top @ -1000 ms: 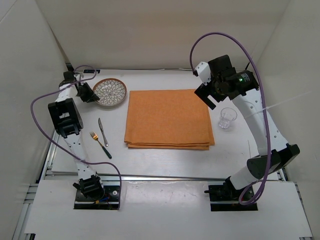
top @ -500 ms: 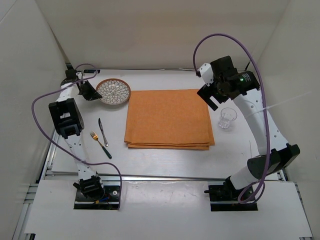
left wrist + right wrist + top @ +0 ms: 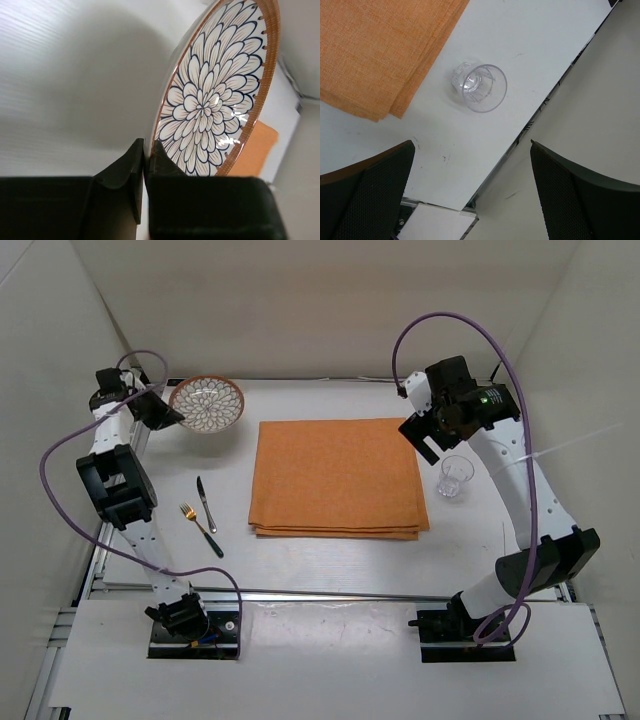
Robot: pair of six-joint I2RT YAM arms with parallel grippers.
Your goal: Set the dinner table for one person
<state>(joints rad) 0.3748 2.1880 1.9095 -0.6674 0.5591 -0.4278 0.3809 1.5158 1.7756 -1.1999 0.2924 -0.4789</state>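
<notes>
My left gripper (image 3: 165,412) is shut on the rim of a flower-patterned plate (image 3: 207,405) with an orange-brown edge, held tilted above the far left corner of the dinner table (image 3: 330,555). In the left wrist view the plate (image 3: 215,95) stands edge-on, pinched between my fingers (image 3: 145,165). An orange cloth placemat (image 3: 338,477) lies in the middle. A knife (image 3: 205,503) and a fork (image 3: 200,528) lie left of it. A clear glass (image 3: 454,477) stands right of it, also in the right wrist view (image 3: 480,87). My right gripper (image 3: 420,435) is open above the mat's far right corner, near the glass.
White walls stand close on the left, back and right of the table. The table's right edge and a dark gap along it (image 3: 555,90) run just beyond the glass. Purple cables loop above both arms.
My left gripper has lifted the plate off the table and carried it left and toward the back wall, tilting it. My right gripper has shifted slightly right, toward the glass.
</notes>
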